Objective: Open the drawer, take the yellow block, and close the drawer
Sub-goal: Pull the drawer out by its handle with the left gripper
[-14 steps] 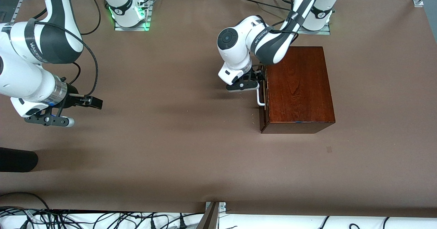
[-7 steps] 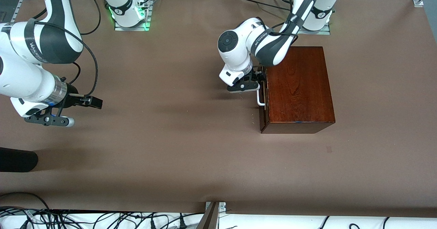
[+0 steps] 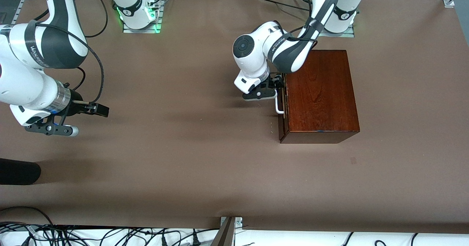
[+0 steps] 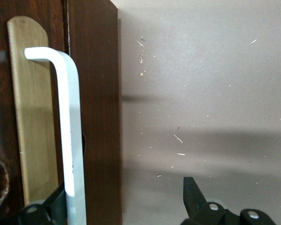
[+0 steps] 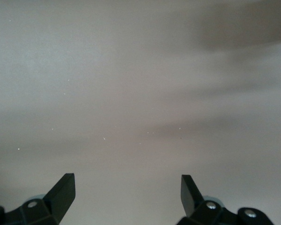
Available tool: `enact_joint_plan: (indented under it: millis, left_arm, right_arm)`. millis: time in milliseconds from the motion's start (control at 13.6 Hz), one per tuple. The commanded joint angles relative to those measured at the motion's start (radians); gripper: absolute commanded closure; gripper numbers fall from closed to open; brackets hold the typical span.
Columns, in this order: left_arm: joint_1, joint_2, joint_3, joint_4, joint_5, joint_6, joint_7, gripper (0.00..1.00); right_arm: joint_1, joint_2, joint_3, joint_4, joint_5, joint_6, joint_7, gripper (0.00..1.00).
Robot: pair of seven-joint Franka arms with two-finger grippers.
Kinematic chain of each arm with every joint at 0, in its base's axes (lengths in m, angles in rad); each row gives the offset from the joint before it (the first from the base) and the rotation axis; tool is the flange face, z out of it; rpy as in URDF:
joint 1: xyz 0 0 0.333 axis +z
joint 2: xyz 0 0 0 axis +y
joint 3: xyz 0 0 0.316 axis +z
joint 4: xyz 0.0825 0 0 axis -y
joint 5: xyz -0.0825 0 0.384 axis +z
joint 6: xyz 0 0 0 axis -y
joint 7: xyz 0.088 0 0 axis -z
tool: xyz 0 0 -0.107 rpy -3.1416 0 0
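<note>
**Left gripper at the drawer handle, drawer shut**

Count: one wooden box, one drawer, one white bar handle, two grippers. No yellow block shows in any view.

The box stands on the table toward my left arm's end, close to the table edge where my bases stand. Its drawer front faces my right arm's end of the table and sits flush in the box. The handle's long axis runs level along that front, from the base edge toward the front camera's edge.

My left gripper is at the handle's end nearer the bases. Its fingers are spread: one finger lies between bar and drawer front, the other stands clear of the bar over the table. Nothing is clamped.

My right gripper waits over the table at my right arm's end, fingers wide apart and holding nothing.
</note>
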Motion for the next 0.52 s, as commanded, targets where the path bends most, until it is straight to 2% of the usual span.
enact_joint_plan:
  millis: [0,443]
  left_arm:
    - [-0.032,0.068,-0.006,0.103,-0.007,0.006,-0.054,0.00]
    - [-0.058,0.147,-0.006,0.244,-0.012,-0.007,-0.088,0.00]
  right_arm:
    - [-0.007,-0.007,0.001,0.010,-0.008,-0.019,-0.012,0.00]
    - [-0.010,-0.005,0.001,0.010,-0.006,-0.018,-0.022,0.00]
